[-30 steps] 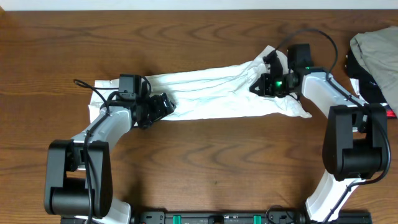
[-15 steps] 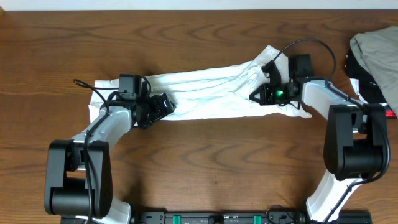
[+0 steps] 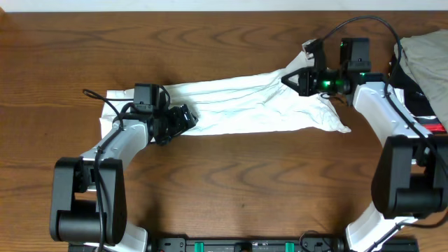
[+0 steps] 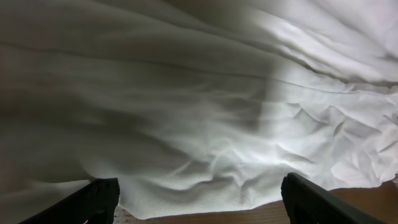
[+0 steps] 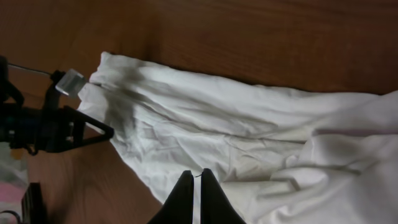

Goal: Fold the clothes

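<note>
Right claw, moved: the black two-finger right claw (image 3: 292, 78) has slid toward the far side of the brown wooden table (image 3: 224, 182). A second ago it sat nearer, on the bunched right end of the thin, wrinkly white cotton T-shirt (image 3: 238, 105).
Right claw, now: its two fingers are pressed tight together. It hangs over the far right corner of the T-shirt. Its own camera shows no cloth between the tips, so it seems to hold nothing.
Left claw: the black two-finger left claw (image 3: 183, 119) has not moved. Its fingers are spread wide, low over the left part of the T-shirt, and they hold nothing.
T-shirt: it lies flat on the table as a long band between the two claws. It is crumpled at both ends.
How it handles: it looks soft, floppy and very light. It will sag and crease when lifted, and it will not break.
Where to grab: pinch a corner or an edge at each end, not the loose middle.
Off to the side: a heap of beige-grey, black and red clothes (image 3: 423, 56) sits at the right edge of the table, apart from the T-shirt.
Count: one T-shirt, two claws, one heap, one table.
</note>
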Robot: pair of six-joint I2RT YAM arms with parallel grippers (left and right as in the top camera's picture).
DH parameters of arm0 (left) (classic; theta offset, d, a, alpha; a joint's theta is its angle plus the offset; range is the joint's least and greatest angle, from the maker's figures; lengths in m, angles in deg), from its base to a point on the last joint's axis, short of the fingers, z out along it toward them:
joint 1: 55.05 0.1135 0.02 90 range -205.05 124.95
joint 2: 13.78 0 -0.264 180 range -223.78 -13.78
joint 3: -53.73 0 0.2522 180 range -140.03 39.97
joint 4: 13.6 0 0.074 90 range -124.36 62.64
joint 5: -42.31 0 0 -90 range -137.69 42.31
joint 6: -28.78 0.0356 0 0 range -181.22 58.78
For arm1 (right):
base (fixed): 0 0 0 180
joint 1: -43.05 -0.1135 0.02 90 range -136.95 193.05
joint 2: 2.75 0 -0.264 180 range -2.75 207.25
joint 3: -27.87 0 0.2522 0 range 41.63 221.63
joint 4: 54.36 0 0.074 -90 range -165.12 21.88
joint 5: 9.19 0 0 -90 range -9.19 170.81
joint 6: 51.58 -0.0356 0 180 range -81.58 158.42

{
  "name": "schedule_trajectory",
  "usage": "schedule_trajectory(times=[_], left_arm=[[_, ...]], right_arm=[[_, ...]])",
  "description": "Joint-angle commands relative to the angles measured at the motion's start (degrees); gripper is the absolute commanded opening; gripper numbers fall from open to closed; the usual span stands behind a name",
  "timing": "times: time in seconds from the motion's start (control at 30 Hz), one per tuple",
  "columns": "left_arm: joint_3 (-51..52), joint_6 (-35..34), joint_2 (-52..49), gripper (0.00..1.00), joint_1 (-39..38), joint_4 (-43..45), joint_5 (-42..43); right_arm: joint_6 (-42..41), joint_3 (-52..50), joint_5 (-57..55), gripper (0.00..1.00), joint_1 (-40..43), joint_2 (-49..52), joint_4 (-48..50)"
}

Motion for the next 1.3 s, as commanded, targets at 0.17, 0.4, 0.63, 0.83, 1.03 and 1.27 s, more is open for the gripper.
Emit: schedule_trajectory(times=[0.17, 0.4, 0.63, 0.83, 1.03, 1.27], left_arm=[[1.7, -0.7, -3.4, 0.86, -0.2, -1.3, -1.9], [1.7, -0.7, -3.4, 0.86, -0.2, -1.2, -1.9], [1.7, -0.7, -3.4, 0.86, -0.2, -1.3, -1.9], [1.7, -0.7, -3.4, 0.86, -0.2, -1.2, -0.4], [1.7, -0.7, -3.4, 0.86, -0.2, -1.2, 0.5], [1.7, -0.7, -3.4, 0.86, -0.2, -0.6, 2.3]], right_arm=[[-0.9, -0.1, 3.8, 0.05, 0.3, 11.6, 4.7], [-1.7, -0.1, 5.0, 0.07, 0.4, 17.6, 8.9], [-4.5, 0.6, 3.6, 0.08, 3.1, 17.2, 9.5], [-4.9, 1.8, 8.4, 0.09, 6.8, 11.9, 7.1], [-4.7, 1.8, 7.7, 0.16, 8.4, 3.1, 4.5], [-4.4, 1.8, 7.3, 0.18, 7.3, 1.2, 2.1]])
